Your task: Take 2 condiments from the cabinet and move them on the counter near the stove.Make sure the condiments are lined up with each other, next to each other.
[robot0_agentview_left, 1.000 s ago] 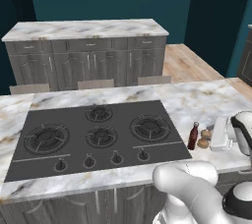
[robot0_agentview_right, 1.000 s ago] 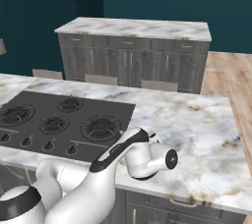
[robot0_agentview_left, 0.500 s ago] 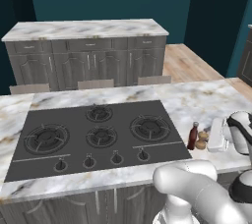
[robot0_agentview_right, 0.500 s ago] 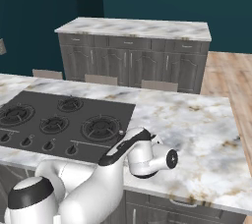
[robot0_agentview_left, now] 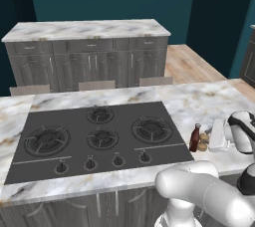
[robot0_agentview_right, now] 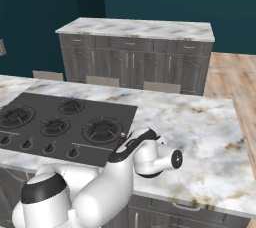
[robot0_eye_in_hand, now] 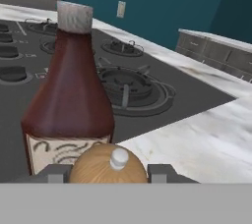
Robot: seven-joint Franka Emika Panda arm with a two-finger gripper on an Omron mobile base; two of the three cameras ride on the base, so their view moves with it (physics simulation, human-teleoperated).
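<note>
The stove [robot0_agentview_left: 99,139] is set into the near counter [robot0_agentview_left: 199,102], and everything here sits just off its right edge. The bottle [robot0_agentview_left: 194,138] stands upright on the marble, almost touching the stove's right rim near the front corner. The shaker [robot0_agentview_left: 202,143] sits right beside the bottle, on the side away from the stove, the two so close they seem to touch.

In the hand view the shaker [robot0_eye_in_hand: 109,164] lies between the two dark fingertips of the gripper [robot0_eye_in_hand: 109,173], its rounded tan top and small pale knob facing the camera. The jaws are closed in on the shaker, one finger [robot0_eye_in_hand: 59,173] at each flank. The bottle [robot0_eye_in_hand: 69,95] rises directly behind it, label toward the hand, with the stove's burners beyond.

Past the stove, a second counter [robot0_agentview_right: 137,27] over grey cabinets runs along the teal wall.
</note>
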